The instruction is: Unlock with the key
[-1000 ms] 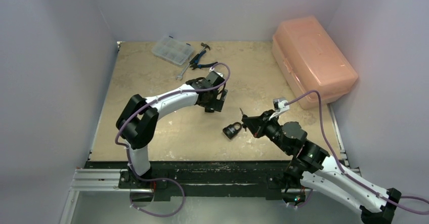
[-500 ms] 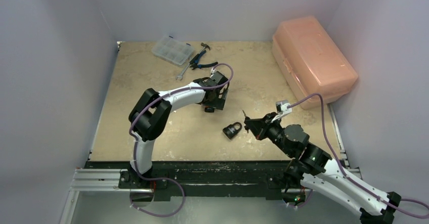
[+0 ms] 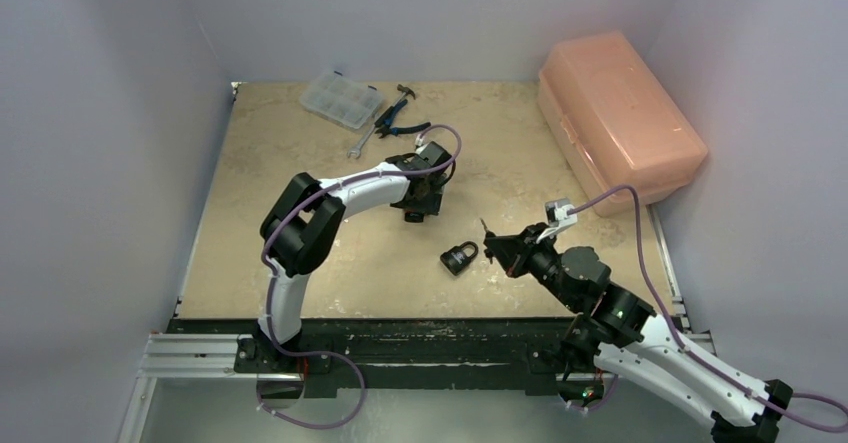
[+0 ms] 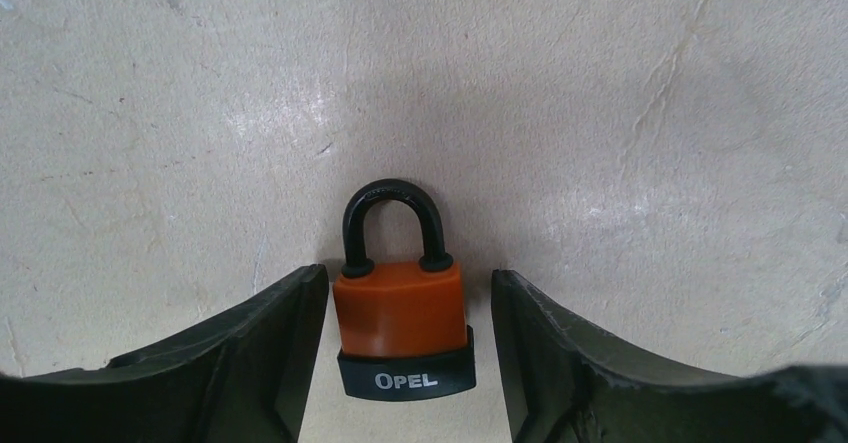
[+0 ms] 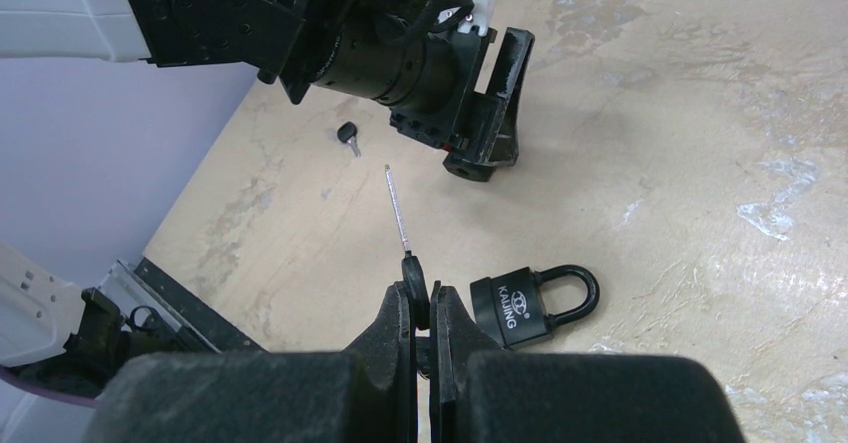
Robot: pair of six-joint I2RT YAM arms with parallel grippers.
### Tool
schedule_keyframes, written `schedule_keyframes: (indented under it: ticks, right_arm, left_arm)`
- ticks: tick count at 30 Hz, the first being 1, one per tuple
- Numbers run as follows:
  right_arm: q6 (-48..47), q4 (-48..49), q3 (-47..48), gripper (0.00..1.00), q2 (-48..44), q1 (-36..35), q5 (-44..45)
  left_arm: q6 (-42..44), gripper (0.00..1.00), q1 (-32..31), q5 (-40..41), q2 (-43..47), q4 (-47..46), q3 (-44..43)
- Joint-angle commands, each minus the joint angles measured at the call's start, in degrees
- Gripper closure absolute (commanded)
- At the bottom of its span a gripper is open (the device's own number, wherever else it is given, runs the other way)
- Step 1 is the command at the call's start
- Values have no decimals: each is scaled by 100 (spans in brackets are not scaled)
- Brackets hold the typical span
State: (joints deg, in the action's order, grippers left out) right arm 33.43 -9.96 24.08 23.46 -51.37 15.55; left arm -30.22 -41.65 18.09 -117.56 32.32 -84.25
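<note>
An orange padlock (image 4: 400,308) with a black base marked OPEL lies flat on the table, shackle pointing away. My left gripper (image 4: 408,288) is open, one finger on each side of the lock's body and a small gap at each side. In the top view the left gripper (image 3: 425,199) hides this lock. My right gripper (image 5: 422,298) is shut on the black head of a key (image 5: 400,213), blade pointing forward. A black padlock (image 5: 520,305) marked KAIJING lies just right of the right fingers, and shows in the top view (image 3: 460,257) beside the right gripper (image 3: 495,245).
A second small key (image 5: 347,135) lies on the table beneath the left arm. A pink lidded box (image 3: 618,113) stands at the back right. A clear organiser (image 3: 341,99), pliers (image 3: 398,118), a wrench (image 3: 362,143) and a small hammer (image 3: 405,91) lie at the back.
My left arm has folded its elbow in and lowered its gripper. My right gripper with the key has drawn back a little to the right of the black padlock.
</note>
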Motion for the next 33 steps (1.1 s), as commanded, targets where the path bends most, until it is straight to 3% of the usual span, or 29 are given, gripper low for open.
schedule_keyframes:
  ticks: [1, 9, 12, 14, 15, 33]
  right_arm:
    - [39, -41, 36, 100, -128, -12, 127]
    - [56, -52, 34, 100, -140, -13, 121]
    - [81, -75, 40, 100, -131, -15, 101]
    - [99, -93, 44, 100, -131, -12, 90]
    - [108, -110, 45, 100, -131, -13, 82]
    - [478, 51, 221, 100, 348, -13, 83]
  left_arm:
    - [-247, 37, 58, 195, -130, 115, -70]
    - [-353, 43, 95, 115, -20, 79, 196]
    - [-353, 71, 150, -14, 17, -3, 331]
    - [-365, 95, 189, -104, 71, -120, 432]
    - [-376, 100, 212, -152, 115, -170, 476]
    - [-1088, 100, 957, -1375, 1354, -1272, 1218]
